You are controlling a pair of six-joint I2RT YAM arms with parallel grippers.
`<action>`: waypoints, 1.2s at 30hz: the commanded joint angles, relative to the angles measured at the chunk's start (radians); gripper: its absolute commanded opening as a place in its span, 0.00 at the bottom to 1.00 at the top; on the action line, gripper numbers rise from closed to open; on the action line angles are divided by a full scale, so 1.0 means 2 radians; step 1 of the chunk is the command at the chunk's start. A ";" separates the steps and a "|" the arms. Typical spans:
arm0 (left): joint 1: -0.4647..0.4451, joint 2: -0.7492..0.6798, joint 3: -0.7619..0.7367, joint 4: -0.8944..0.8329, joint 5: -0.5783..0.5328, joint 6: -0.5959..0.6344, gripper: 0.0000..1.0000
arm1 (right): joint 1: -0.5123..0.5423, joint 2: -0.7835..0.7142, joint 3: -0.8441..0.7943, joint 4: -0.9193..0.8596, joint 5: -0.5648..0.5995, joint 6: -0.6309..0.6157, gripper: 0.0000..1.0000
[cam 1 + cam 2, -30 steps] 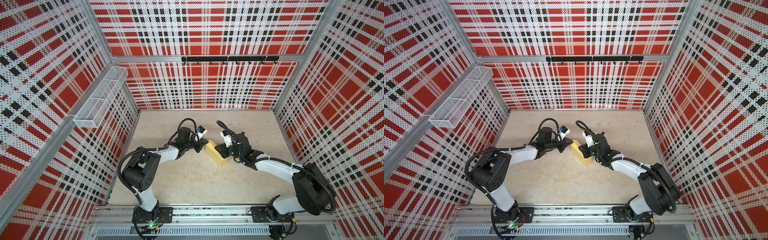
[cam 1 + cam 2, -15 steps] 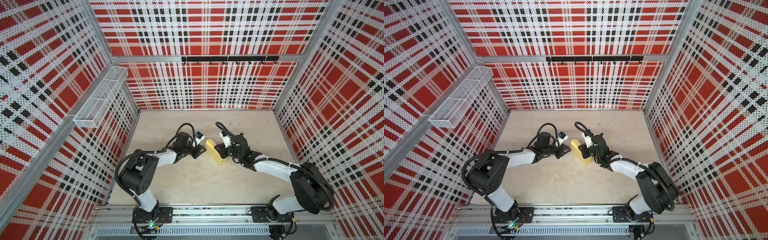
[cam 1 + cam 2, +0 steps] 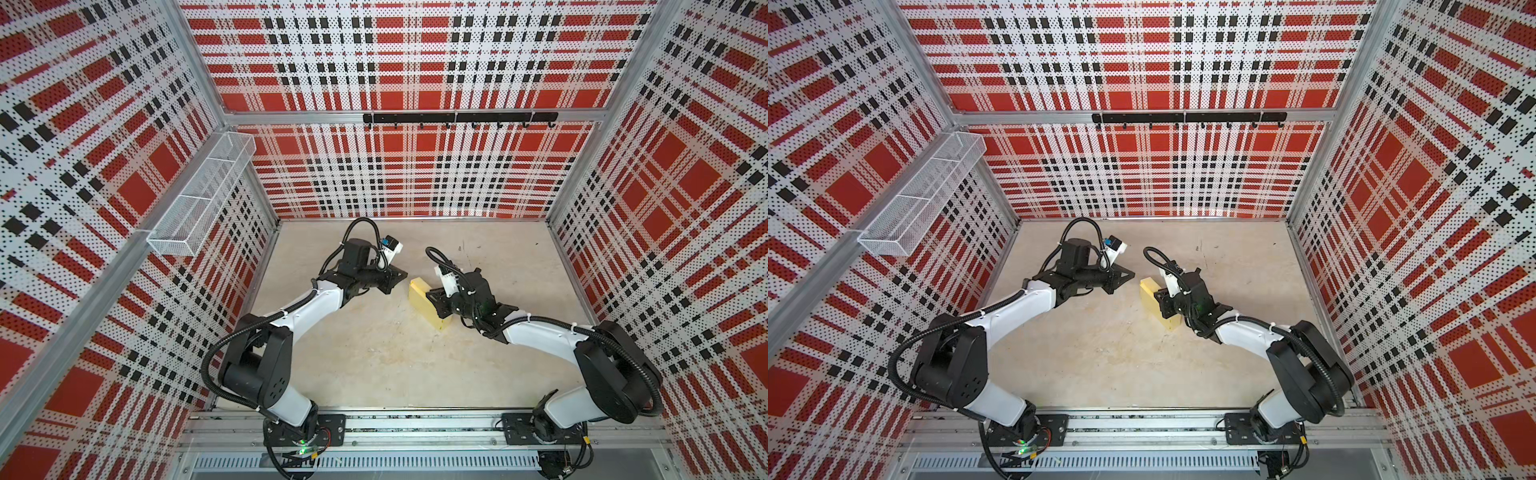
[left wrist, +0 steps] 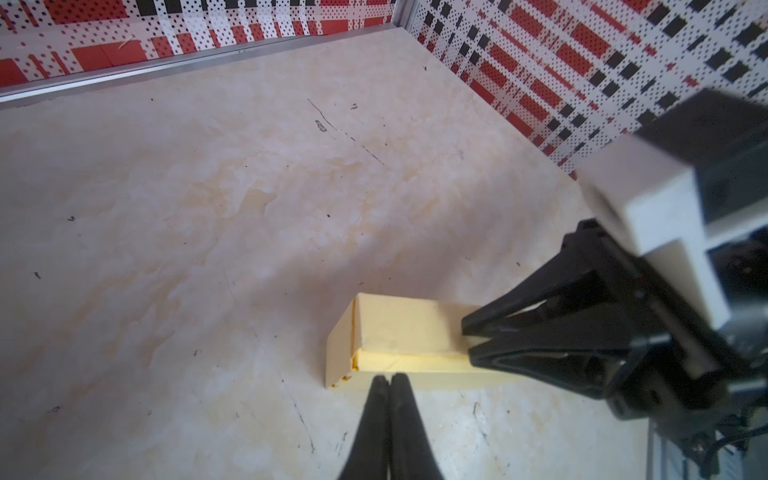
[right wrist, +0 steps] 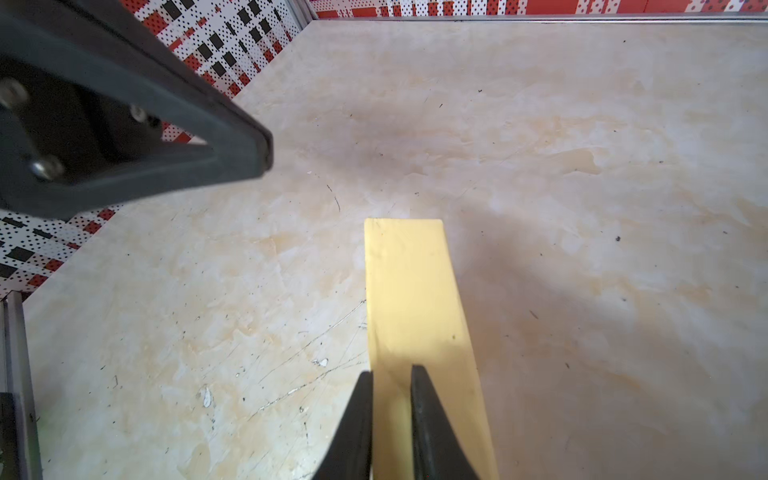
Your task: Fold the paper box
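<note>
Left wrist view: paper box (image 4: 399, 328), pale yellow, folded into box shape, is held up over table (image 4: 187, 199) near ctr, well off all edges. It's held by right gripper (image 4: 467, 338), clamped on box's long side w/ card btwn fingers. Just beside box's end is left gripper (image 4: 390, 380), pressed together, empty; can't tell if touching.

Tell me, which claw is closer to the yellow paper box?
Right. The right claw is clamped on the paper box; the left claw is shut and empty, just off its end.
</note>
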 commanded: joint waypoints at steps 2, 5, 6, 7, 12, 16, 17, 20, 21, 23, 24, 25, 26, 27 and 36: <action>-0.025 0.010 0.042 -0.075 -0.013 -0.016 0.00 | 0.007 0.028 -0.013 -0.065 0.014 -0.007 0.18; -0.042 0.036 0.077 -0.103 -0.034 -0.005 0.00 | 0.008 0.031 -0.011 -0.063 0.013 -0.003 0.18; -0.044 0.044 0.085 -0.109 -0.040 -0.004 0.00 | 0.008 0.031 -0.010 -0.063 0.011 -0.003 0.18; -0.045 0.054 0.090 -0.111 -0.046 -0.004 0.00 | 0.009 0.031 -0.009 -0.063 0.012 -0.004 0.18; -0.038 0.090 0.096 -0.112 -0.065 -0.005 0.00 | 0.012 0.031 -0.009 -0.060 0.020 -0.002 0.18; -0.037 0.104 0.082 -0.105 -0.060 -0.002 0.00 | 0.017 0.031 -0.007 -0.060 0.024 -0.009 0.19; -0.038 0.109 0.080 -0.103 -0.060 -0.002 0.00 | 0.017 0.030 -0.008 -0.061 0.026 -0.010 0.19; -0.037 0.120 0.084 -0.119 -0.068 -0.001 0.00 | 0.017 0.024 -0.010 -0.062 0.028 -0.006 0.19; -0.034 0.122 0.084 -0.122 -0.069 -0.001 0.00 | 0.017 0.022 -0.011 -0.062 0.026 -0.006 0.19; -0.033 0.126 0.079 -0.120 -0.068 -0.005 0.00 | 0.018 0.020 -0.012 -0.062 0.025 -0.010 0.19; -0.032 0.127 0.076 -0.117 -0.068 -0.006 0.00 | 0.018 0.020 -0.013 -0.062 0.026 -0.011 0.19; -0.033 0.128 0.075 -0.116 -0.069 -0.006 0.00 | 0.018 0.021 -0.014 -0.062 0.028 -0.011 0.19; -0.034 0.127 0.074 -0.117 -0.071 -0.005 0.00 | 0.018 0.022 -0.014 -0.062 0.028 -0.009 0.19; -0.035 0.125 0.074 -0.118 -0.073 -0.002 0.00 | 0.018 0.023 -0.013 -0.061 0.026 -0.008 0.19; -0.034 0.133 0.063 -0.118 -0.086 0.001 0.00 | 0.018 0.022 -0.013 -0.051 0.025 -0.006 0.19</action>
